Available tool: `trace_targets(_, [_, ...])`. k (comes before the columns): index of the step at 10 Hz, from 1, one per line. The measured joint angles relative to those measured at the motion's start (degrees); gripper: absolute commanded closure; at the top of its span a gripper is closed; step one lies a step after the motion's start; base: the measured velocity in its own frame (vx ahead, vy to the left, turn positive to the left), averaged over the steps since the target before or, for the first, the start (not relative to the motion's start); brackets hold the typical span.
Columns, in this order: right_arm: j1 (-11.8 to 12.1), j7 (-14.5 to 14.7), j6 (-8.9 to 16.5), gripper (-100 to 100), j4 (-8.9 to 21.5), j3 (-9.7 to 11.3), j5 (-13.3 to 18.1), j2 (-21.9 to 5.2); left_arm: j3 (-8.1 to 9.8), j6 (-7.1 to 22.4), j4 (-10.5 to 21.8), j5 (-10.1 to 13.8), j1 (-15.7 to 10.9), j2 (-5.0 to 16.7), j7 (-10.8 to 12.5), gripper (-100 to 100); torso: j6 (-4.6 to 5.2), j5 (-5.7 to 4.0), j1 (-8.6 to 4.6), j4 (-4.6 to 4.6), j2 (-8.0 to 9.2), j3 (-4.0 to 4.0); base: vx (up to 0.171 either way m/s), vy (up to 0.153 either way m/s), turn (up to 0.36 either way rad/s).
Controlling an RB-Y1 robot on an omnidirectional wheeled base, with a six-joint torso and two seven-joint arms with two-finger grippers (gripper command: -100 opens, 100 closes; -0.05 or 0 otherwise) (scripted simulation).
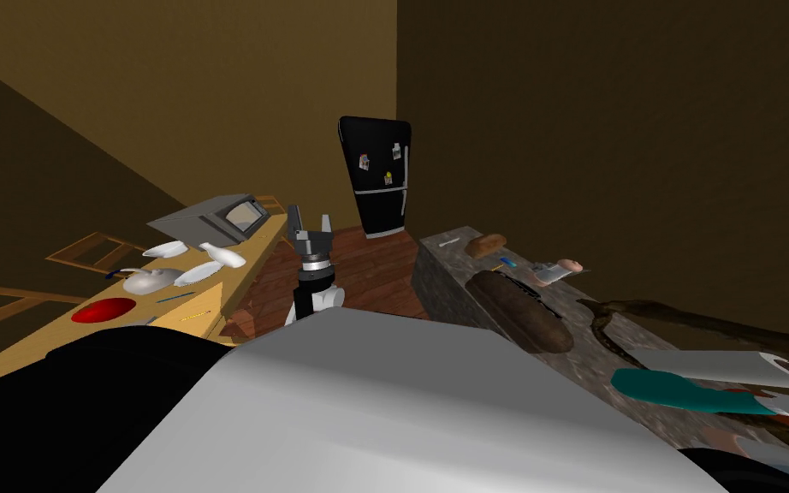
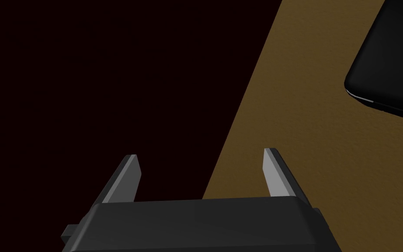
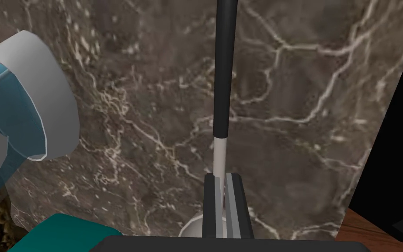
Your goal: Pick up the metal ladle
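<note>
Plainly, the thin light grey fingers [image 3: 210,205] of the right gripper [image 3: 222,177] are nearly closed. They pinch the slim pale metal stem of the long ladle [image 3: 220,87] just below where its black handle sleeve begins. I judge that spot is chosen because it sits near the rounded grey bowl [image 3: 191,228], the heavier end, so the tool should tip little when lifted. The ladle is straight and narrow, black along most of its length, and runs away from the gripper over the brown, white-veined marble counter [image 3: 310,131]. Whether it touches the stone I cannot tell. A white roll [image 3: 34,96] and a teal object [image 3: 65,232] lie off to one side, apart from it. The left gripper [image 2: 200,154] is wide open and empty, held up in front, clear of the work.
</note>
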Motion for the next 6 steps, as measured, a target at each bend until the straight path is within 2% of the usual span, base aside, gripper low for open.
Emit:
trace_targets(2, [0.0,0.0,0.1,100,0.0,-0.1,0.0,0.0,0.00,0.0,0.0,0.0,0.0,0.0,0.0,0,0.03,-0.04,0.01,-0.01,0.01,0.00,0.000,0.000,0.000])
trace_targets(3, [0.0,0.0,0.1,0,0.0,-0.1,0.0,0.0,0.00,0.0,0.0,0.0,0.0,0.0,0.0,0,0.04,-0.04,0.01,-0.01,0.01,0.00,0.000,0.000,0.000])
trace_targets(4, [0.0,0.0,0.1,100,0.0,-0.1,0.0,0.0,0.00,0.0,0.0,0.0,0.0,0.0,0.0,0,0.04,-0.04,0.01,-0.01,0.01,0.00,-0.005,0.022,-0.106])
trace_targets(5, [0.5,-0.2,-0.5,100,-0.2,-0.8,-0.1,-0.8,0.00,0.0,0.0,0.0,0.0,0.0,0.0,0,0.10,0.01,0.11,-0.01,0.04,0.01,-0.004,0.014,-0.031])
trace_targets(6, [0.6,-0.3,-0.7,0,-0.2,-1.0,-0.1,-0.9,0.00,0.0,0.0,0.0,0.0,0.0,0.0,0,0.07,-0.02,0.10,0.00,0.04,0.02,0.000,0.000,0.000])
